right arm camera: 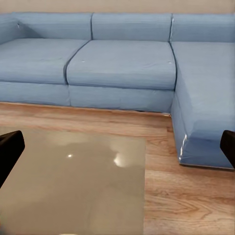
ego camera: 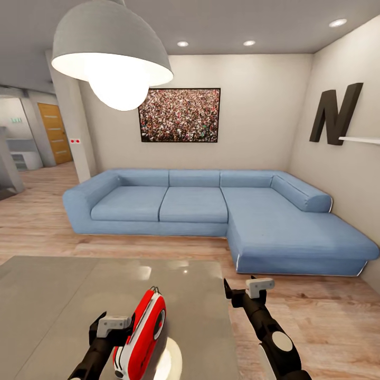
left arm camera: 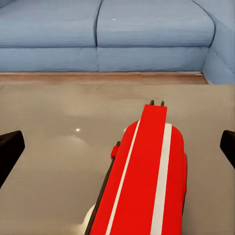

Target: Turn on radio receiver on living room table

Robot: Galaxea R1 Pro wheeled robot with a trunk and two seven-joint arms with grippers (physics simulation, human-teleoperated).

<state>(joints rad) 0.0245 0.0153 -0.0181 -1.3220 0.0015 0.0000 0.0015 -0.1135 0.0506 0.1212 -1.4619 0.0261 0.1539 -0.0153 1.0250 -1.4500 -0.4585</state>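
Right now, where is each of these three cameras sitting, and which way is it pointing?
Head view: high on the robot, facing forward and down at the table, radio receiver and sofa; both arms show, left gripper and right gripper.
Left wrist view: on the left arm, looking along its dark fingertips over the radio receiver.
Right wrist view: on the right arm, fingertips at the edges, facing the sofa.
All three share table and sofa.

The low coffee table [ego camera: 58, 295] has a glossy grey top that mirrors the lamp glow. It stands on the light wood floor [ego camera: 316, 311]. The red-and-white radio receiver [ego camera: 143, 335] stands on edge near the table's front.
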